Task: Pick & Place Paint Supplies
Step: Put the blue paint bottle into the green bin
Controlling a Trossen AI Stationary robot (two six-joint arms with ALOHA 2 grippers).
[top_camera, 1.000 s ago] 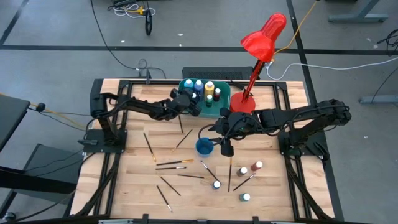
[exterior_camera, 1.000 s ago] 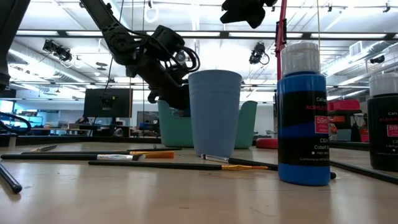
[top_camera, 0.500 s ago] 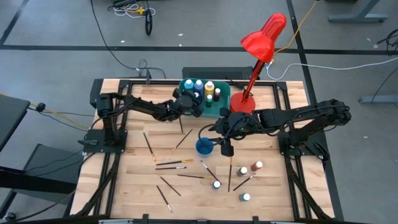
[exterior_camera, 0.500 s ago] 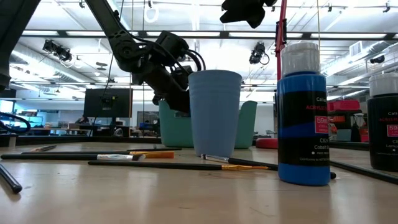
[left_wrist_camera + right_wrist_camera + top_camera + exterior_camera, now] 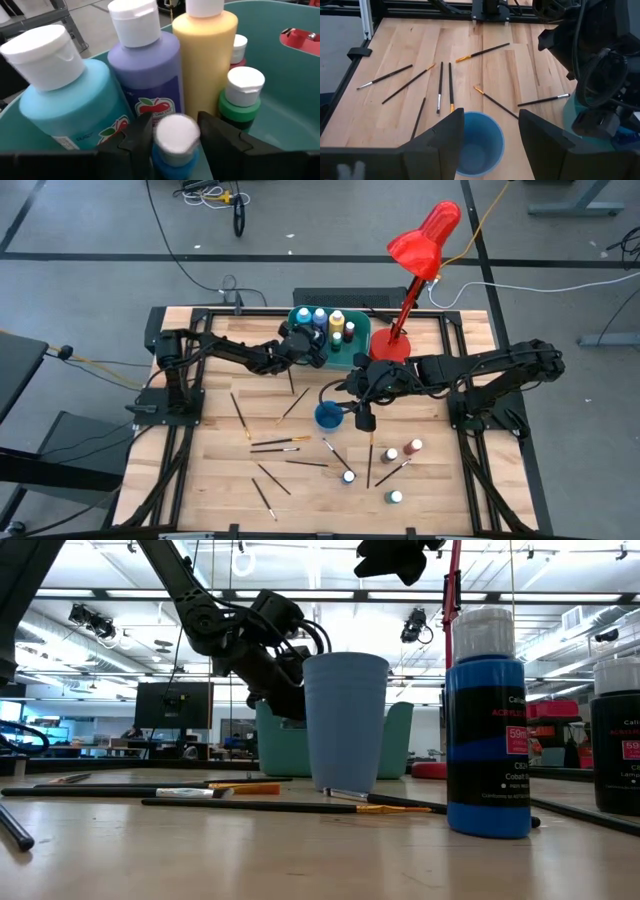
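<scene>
At the table's rear left, the left gripper (image 5: 174, 131) hovers over the teal tub (image 5: 358, 338), fingers spread either side of a small blue, white-capped bottle (image 5: 175, 145) standing among larger bottles. Loose paintbrushes (image 5: 275, 443) lie mid-table. Right of them, the right gripper (image 5: 487, 131) hangs, fingers parted and empty, above the blue cup (image 5: 479, 144).

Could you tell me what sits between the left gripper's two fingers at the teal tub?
In the left wrist view, a small blue paint bottle with a white cap stands between the left gripper's open fingers, inside the teal plastic tub.
</scene>
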